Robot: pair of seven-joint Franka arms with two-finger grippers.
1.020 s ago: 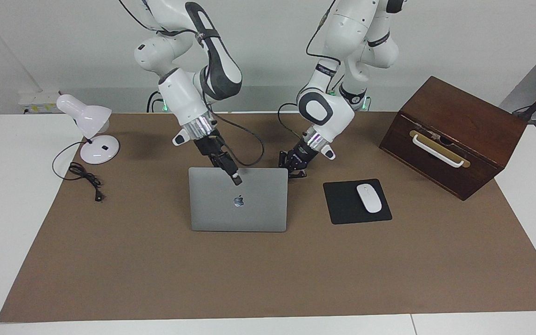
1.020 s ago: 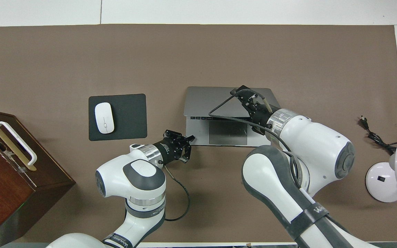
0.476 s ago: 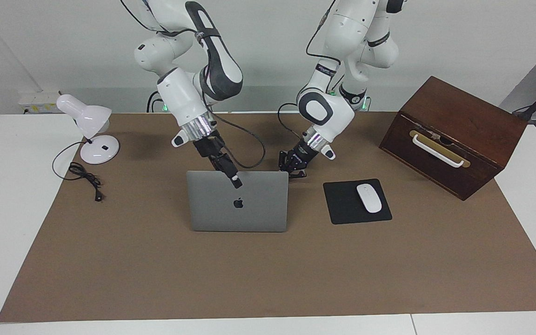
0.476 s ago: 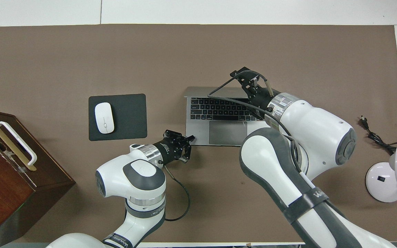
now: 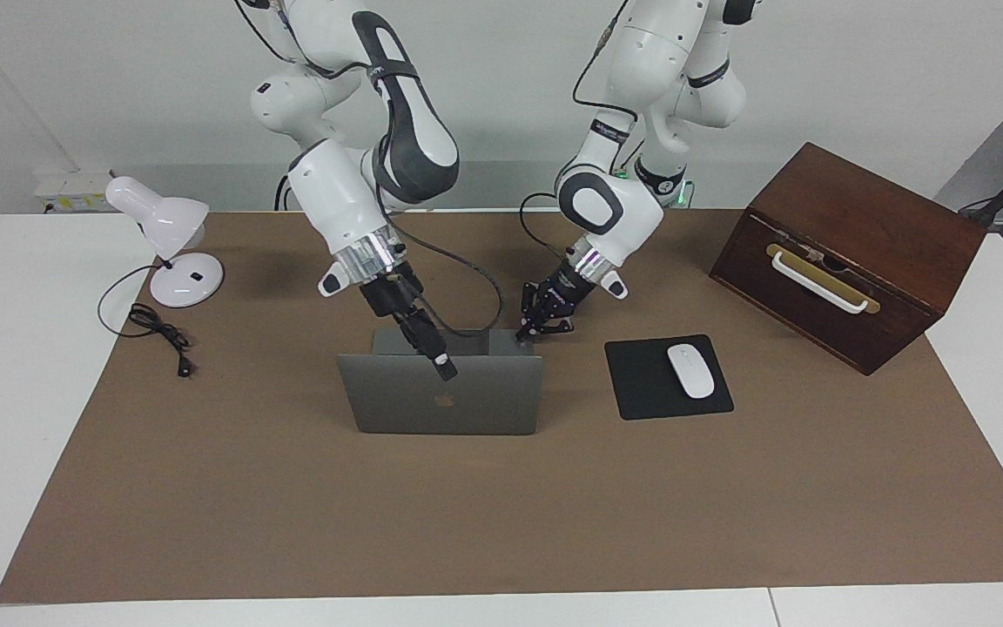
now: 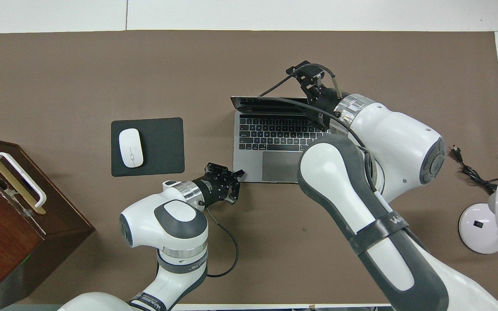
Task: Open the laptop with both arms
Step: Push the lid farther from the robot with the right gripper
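The silver-grey laptop (image 5: 475, 409) (image 6: 275, 138) stands open in the middle of the brown mat, its lid close to upright with the logo side facing away from the robots. Keyboard and trackpad show in the overhead view. My right gripper (image 5: 442, 364) (image 6: 311, 82) is at the lid's top edge, reaching down over its outer face. My left gripper (image 5: 535, 326) (image 6: 237, 176) is shut and low, its tip against the base's corner nearest the robots, toward the left arm's end.
A black mouse pad (image 5: 641, 383) with a white mouse (image 5: 691, 370) lies beside the laptop toward the left arm's end. A brown wooden box (image 5: 850, 252) stands past it. A white lamp (image 5: 166, 235) and its cable (image 5: 162, 335) are at the right arm's end.
The lid has swung up from half-raised to nearly upright, uncovering the keyboard. My right gripper has gone along with the lid's top edge. My left gripper has stayed at the base's corner.
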